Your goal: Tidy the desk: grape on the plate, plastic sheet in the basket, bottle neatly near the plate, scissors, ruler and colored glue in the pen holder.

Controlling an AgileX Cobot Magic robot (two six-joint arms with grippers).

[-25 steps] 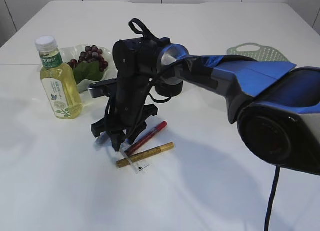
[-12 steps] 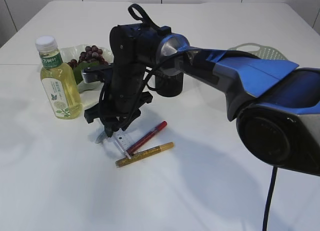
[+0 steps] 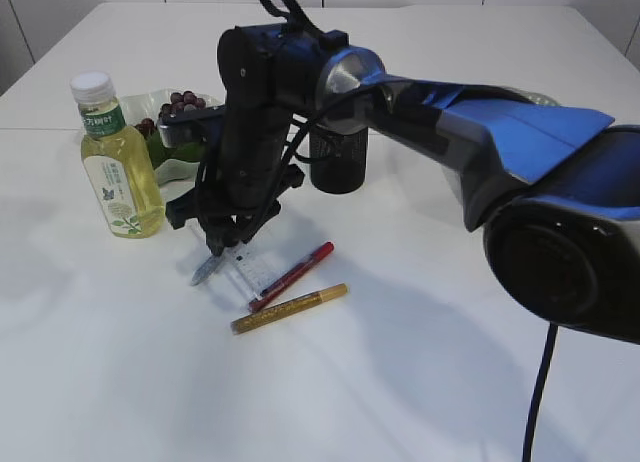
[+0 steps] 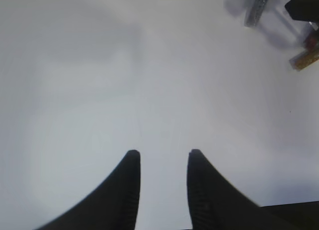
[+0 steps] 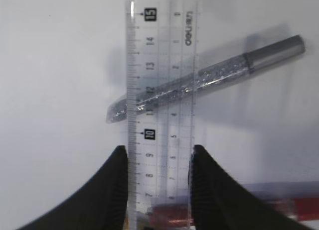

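A: What is the right claw (image 5: 157,160) doing?

B: It is clamped on a clear plastic ruler (image 5: 160,115), one finger against each long edge. In the right wrist view the ruler runs straight out from between the fingers, and the printed 10 and 15 marks are readable.

A: Is the ruler on the tabletop (image 3: 400,382)?

B: I cannot tell for certain. In the exterior view its lower end (image 3: 250,274) slants down beside the red glue pen (image 3: 292,276), while the claw (image 3: 226,250) grips the upper end.

A: What lies under it?

B: A silver glitter glue pen (image 5: 204,80) lies on the tabletop behind the transparent ruler, crossing it at a slant. The red pen (image 5: 279,206) lies near the claw's fingers. A gold glue pen (image 3: 290,309) lies just beside the red one.

A: And the left claw (image 4: 161,163)?

B: Its two dark fingers stand a narrow gap apart with nothing between them, over bare white tabletop (image 4: 99,90). It does not show in the exterior view.

A: The other things?

B: The bottle (image 3: 116,162) stands upright at the left, near the plate (image 3: 176,170). The grapes (image 3: 181,103) are on the plate. The black pen holder (image 3: 338,162) stands behind the right arm. A pale green basket is mostly hidden behind that arm.
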